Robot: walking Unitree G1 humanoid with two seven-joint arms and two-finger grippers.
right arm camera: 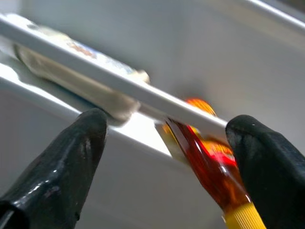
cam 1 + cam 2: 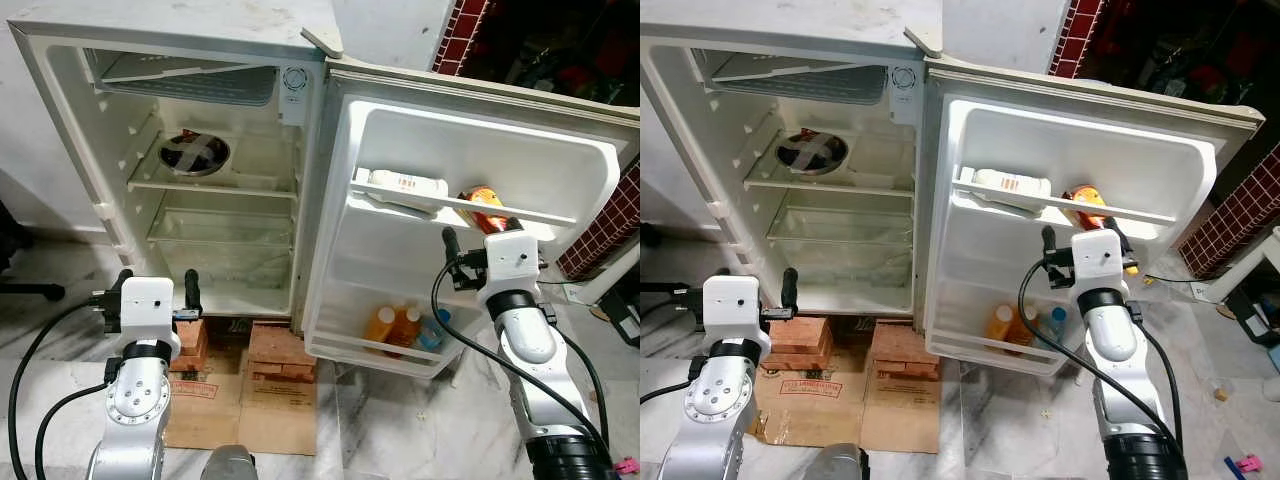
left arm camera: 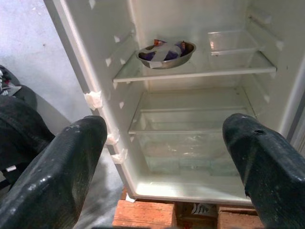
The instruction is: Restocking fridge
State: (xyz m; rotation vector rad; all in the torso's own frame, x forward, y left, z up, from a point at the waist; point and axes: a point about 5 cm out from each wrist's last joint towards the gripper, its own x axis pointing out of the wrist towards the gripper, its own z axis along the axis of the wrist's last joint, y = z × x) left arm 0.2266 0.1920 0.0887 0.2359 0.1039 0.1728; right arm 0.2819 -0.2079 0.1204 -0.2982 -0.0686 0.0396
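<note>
Your right pincer (image 2: pixel 480 240) is raised to the upper rack of the open white fridge door (image 2: pixel 560 170), fingers spread and gripping nothing. Between them, in the right wrist view, you see the amber sauce bottle with a yellow cap (image 1: pixel 209 167) leaning behind the white rail (image 1: pixel 119 81) of that door; I cannot tell whether a finger touches it. Beside the bottle on the same rack lies a white bottle, on its side behind the rail. In the bottom pocket of the door stand two orange drink bottles (image 2: pixel 392 325) and a blue-capped one (image 2: pixel 432 328) close together.

Your left pincer (image 2: pixel 155 290) is held low before the small white fridge (image 2: pixel 190 150), just left of the door, fingers wide apart and empty. On the fridge's upper glass shelf sits a round steel bowl (image 3: pixel 166 52); the clear drawer (image 3: pixel 186 143) below it is shut. The fridge stands on red bricks (image 2: pixel 280 350) over flattened brown cardboard (image 2: pixel 240 405).
</note>
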